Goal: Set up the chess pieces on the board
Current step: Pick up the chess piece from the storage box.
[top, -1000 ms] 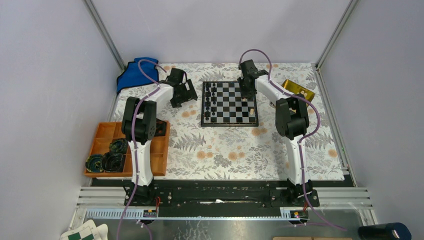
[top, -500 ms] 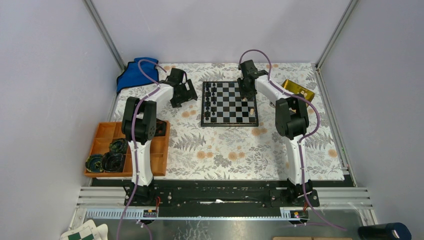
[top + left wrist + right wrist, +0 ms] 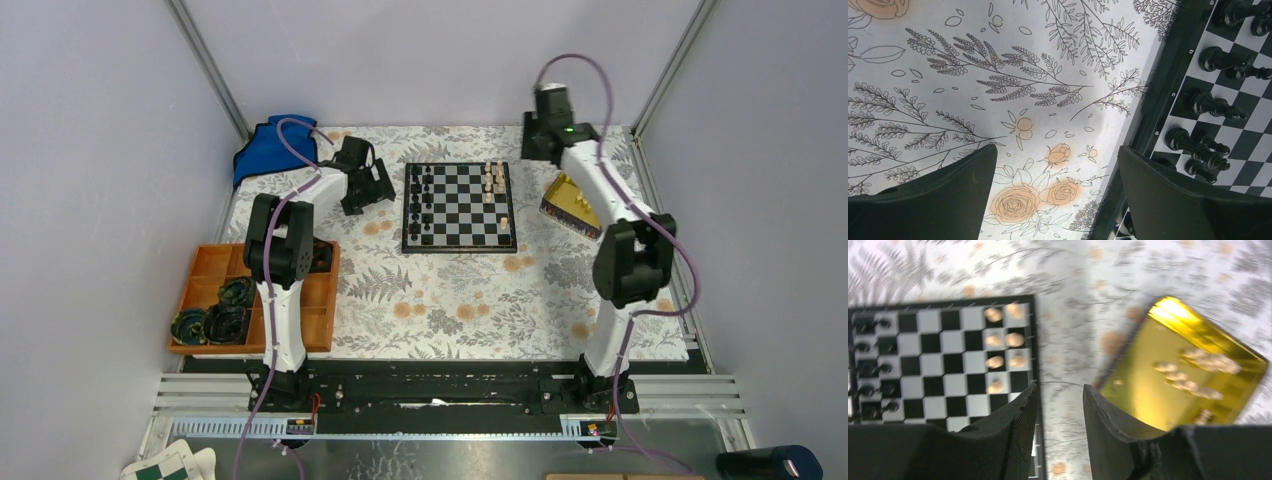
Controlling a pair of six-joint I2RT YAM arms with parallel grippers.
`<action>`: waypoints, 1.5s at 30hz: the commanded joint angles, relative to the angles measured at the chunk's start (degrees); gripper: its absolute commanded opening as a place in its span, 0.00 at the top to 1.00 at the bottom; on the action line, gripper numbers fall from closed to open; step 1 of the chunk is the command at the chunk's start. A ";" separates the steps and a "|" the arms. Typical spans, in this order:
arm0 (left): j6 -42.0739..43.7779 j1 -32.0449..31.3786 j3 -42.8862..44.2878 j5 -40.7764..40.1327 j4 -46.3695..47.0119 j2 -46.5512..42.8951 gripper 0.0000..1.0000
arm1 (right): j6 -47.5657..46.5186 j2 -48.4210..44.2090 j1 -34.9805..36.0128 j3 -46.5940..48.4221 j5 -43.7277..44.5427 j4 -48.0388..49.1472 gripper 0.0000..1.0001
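Observation:
The board (image 3: 460, 208) lies at the table's back middle. Black chess pieces (image 3: 424, 205) stand along its left columns. Several pale pieces (image 3: 494, 178) stand at its far right, and one more pale piece (image 3: 504, 222) stands nearer. My left gripper (image 3: 375, 185) is open and empty just left of the board. In its wrist view the left gripper (image 3: 1057, 149) hovers over the floral cloth beside the black pieces (image 3: 1208, 105). My right gripper (image 3: 535, 150) is raised behind the board's right corner. It (image 3: 1060, 387) is open and empty, between the board (image 3: 948, 360) and the gold tin (image 3: 1148, 365).
The gold tin (image 3: 572, 205) right of the board holds several pale pieces (image 3: 1193, 370). An orange tray (image 3: 215, 270) with dark coiled items sits front left. A blue cloth (image 3: 268, 145) lies back left. A green-and-white checkered folded thing (image 3: 170, 465) lies off the table.
My right arm has lifted off the board's right side and swung back and right, uncovering the pale pieces there and more of the gold tin. The left arm has not moved.

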 commanded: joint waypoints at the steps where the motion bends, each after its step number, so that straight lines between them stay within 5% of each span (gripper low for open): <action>1: -0.40 -0.42 -1.25 -0.69 0.45 -0.83 0.01 | 5.85 -7.49 -9.43 -6.82 3.02 5.02 0.55; 8: -0.40 -0.42 -0.07 -0.50 0.12 -0.13 0.01 | 12.24 -6.96 -17.39 -13.46 3.26 7.02 0.66; 15: -0.21 -0.34 1.52 -0.25 -0.67 1.34 0.01 | 11.01 1.92 -18.08 -8.83 2.57 1.51 0.72; 45: 0.21 0.81 3.72 -0.49 -1.57 4.59 0.01 | 9.03 14.59 -20.78 2.78 -0.62 0.48 0.67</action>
